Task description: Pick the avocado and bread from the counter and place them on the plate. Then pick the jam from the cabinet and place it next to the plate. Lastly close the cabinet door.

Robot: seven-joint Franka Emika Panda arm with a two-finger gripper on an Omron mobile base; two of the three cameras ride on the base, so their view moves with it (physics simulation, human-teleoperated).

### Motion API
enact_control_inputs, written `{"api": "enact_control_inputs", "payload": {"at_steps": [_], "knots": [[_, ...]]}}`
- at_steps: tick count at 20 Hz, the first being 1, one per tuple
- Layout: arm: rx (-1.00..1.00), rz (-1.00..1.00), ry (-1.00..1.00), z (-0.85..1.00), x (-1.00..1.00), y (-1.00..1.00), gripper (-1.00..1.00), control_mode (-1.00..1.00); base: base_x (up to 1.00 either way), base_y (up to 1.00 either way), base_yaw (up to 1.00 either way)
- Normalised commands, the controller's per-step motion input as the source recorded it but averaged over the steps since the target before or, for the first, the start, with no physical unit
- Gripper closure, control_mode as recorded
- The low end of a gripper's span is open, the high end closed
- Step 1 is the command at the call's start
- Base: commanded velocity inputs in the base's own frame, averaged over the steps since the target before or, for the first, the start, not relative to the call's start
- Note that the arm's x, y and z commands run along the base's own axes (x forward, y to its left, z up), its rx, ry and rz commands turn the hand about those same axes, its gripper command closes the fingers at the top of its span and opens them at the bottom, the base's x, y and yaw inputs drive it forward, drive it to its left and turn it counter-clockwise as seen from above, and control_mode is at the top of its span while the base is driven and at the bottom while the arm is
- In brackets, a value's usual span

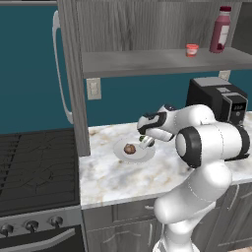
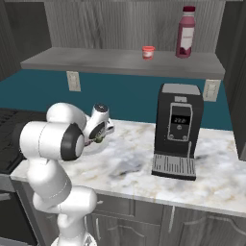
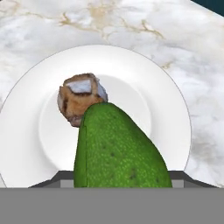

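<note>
Avocado (image 3: 120,151) fills the hand view's foreground, pinched in the pincer (image 1: 146,142) just over the plate (image 3: 170,109), ready for dropping beside the bread (image 3: 80,97) already there on the plate.

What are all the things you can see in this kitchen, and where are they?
plate: one, white, on the counter.
bread: one, brown, on the plate.
avocado: one, green, held over the plate.
jam: one, red, on the cabinet shelf.
bottle: one, dark red, beside the jam.
cabinet door: one, grey, standing open.
coffee machine: one, black, on the counter.
stove: one, black, left of the counter.
counter: one, marbled white.
gripper: one, shut on the avocado.
</note>
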Motion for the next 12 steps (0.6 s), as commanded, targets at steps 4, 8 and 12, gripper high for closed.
{"api": "enact_control_inputs", "payload": {"at_steps": [4,8,12], "knots": [[0.0,0.0,0.0,-0.22,0.03,0.15,1.0,-1.0,0.0,0.0,0.0],[0.0,0.0,0.01,-0.26,0.07,0.15,1.0,-1.0,0.0,0.0,0.0],[0.0,0.0,0.04,-0.19,0.13,0.12,1.0,-1.0,0.0,0.0,0.0]]}}
